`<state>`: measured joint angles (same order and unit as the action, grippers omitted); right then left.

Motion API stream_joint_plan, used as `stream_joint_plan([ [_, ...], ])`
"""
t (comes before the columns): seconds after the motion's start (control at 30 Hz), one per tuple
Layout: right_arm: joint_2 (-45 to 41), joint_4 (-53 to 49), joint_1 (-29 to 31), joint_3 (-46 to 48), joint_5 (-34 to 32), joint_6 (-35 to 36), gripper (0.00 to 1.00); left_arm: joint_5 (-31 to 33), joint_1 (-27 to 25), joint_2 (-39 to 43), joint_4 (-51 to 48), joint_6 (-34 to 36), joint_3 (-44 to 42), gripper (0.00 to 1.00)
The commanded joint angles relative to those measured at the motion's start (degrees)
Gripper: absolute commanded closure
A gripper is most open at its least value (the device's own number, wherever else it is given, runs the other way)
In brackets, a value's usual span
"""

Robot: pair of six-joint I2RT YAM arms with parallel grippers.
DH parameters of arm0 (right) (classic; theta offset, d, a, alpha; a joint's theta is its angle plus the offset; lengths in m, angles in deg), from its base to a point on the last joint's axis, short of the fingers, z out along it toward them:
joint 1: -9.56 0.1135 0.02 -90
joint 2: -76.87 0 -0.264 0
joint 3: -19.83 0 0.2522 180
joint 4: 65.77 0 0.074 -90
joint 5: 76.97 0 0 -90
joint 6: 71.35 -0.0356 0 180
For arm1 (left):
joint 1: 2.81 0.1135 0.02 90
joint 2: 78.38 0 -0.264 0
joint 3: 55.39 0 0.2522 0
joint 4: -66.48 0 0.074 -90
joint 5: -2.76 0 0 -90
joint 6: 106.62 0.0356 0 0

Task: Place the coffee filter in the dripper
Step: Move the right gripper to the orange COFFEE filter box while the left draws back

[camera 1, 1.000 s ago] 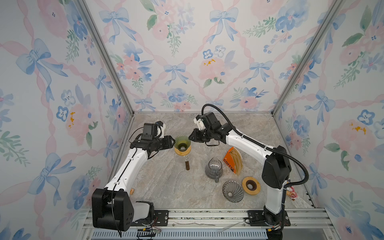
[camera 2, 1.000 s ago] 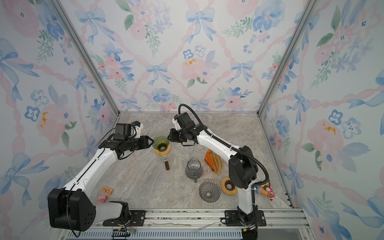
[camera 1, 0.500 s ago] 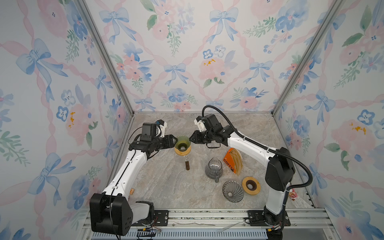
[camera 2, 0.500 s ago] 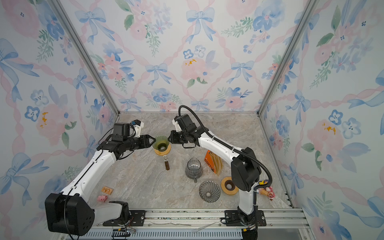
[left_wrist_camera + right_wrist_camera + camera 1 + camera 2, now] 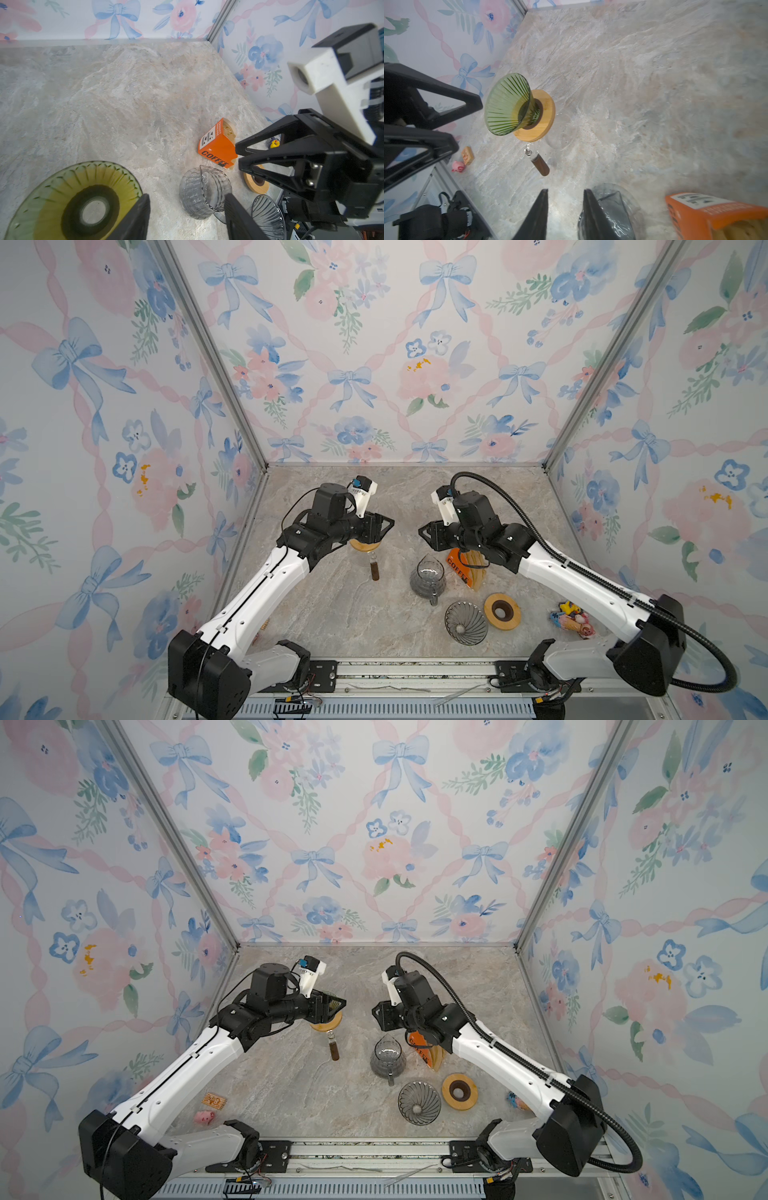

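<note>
The green glass dripper [image 5: 508,106] stands on a round wooden stand [image 5: 365,546] at the back left of the table, and I see no paper in it [image 5: 83,197]. Coffee filters [image 5: 229,128] sit stacked in an orange box [image 5: 455,562] marked COFFEE; no loose coffee filter shows. My left gripper [image 5: 384,526] hangs open just above the dripper, with nothing between its fingers [image 5: 137,218]. My right gripper [image 5: 422,533] is open and empty, right of the dripper and above the box [image 5: 419,1048]. The two grippers face each other across a gap.
A glass carafe [image 5: 428,578] stands beside the box. Nearer the front lie a clear glass dripper [image 5: 465,622] and a wooden ring [image 5: 502,611]. A wooden handle [image 5: 375,570] sticks out below the green dripper's stand. Small toys [image 5: 571,616] lie front right, a pink pig [image 5: 203,1117] front left.
My right gripper has drawn back to the right, away from the dripper. My left gripper has shifted right, over the dripper. Both pairs of jaws have widened.
</note>
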<state>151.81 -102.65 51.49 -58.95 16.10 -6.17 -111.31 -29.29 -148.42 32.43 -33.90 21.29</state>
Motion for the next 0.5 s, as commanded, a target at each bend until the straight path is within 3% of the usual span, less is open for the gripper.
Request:
stream_joint_plan([
  [0.0,-5.40,-3.07,-0.88,3.90,-9.47,2.82,0.58,-0.36,-2.81,-2.70,2.64,2.05,3.52,0.40],
  [0.17,-9.62,-8.31,-3.10,4.54,-11.02,4.13,0.33,-0.40,-5.73,-4.40,3.92,3.38,5.39,0.40],
  [0.3,-9.44,-13.34,-3.25,3.71,-11.83,8.31,0.28,-1.85,-6.04,-3.01,6.71,4.98,2.13,0.38],
  [0.47,-13.17,-10.89,-5.63,9.01,-11.96,7.37,0.34,-5.06,-6.05,-0.59,7.33,5.98,-0.13,0.29],
])
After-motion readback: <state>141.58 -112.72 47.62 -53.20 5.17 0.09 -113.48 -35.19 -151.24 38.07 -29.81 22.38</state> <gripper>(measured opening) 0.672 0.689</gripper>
